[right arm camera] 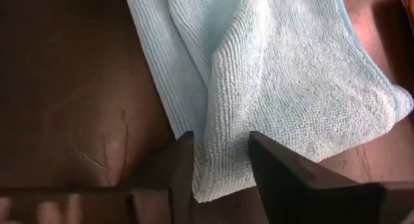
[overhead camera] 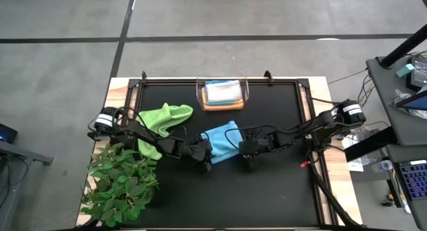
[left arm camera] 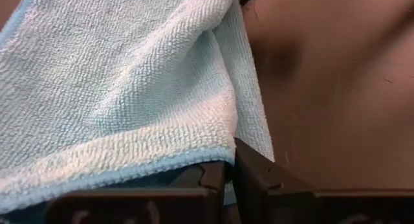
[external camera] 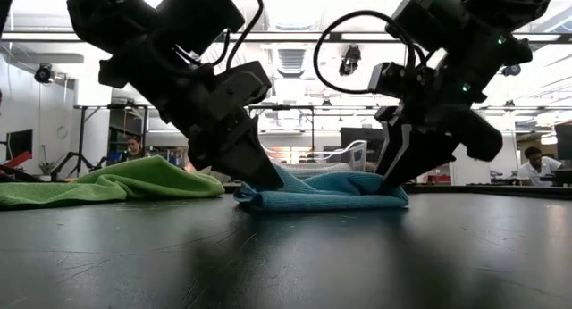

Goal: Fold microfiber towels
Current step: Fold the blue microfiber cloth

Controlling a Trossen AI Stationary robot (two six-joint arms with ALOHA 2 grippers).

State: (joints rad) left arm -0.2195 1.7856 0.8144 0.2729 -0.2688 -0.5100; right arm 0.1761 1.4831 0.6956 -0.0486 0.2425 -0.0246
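1. Nearest me, at the lower left of the overhead frame, I see the leafy plant (overhead camera: 121,181) at the table's (overhead camera: 267,191) front left corner.
2. Mid-frame, the light blue towel (overhead camera: 222,139) lies bunched on the dark tabletop, between the two grippers.
3. My left gripper (overhead camera: 202,153) sits at the blue towel's left edge. In its wrist view the fingers (left arm camera: 255,175) are pressed together on the towel's hem, so it is clamped on the light blue towel (left arm camera: 123,88).
4. My right gripper (overhead camera: 245,151) sits at the same towel's right edge, low on the table. In its wrist view the fingers (right arm camera: 284,172) stand apart, with the corner of the light blue towel (right arm camera: 278,68) lying between them, not pinched.
5. From table height, both grippers lean in on the blue towel (external camera: 322,191) from either side, tips down at the cloth.
6. Left of centre, the lime green towel (overhead camera: 163,121) lies crumpled beside the left arm, partly under it.
7. Farthest, at the upper centre of the overhead frame, the clear bin (overhead camera: 223,95) holds a stack of folded towels (overhead camera: 222,92), pale on top with orange showing beneath.
8. Beyond the table, people (external camera: 134,148) sit in the room.
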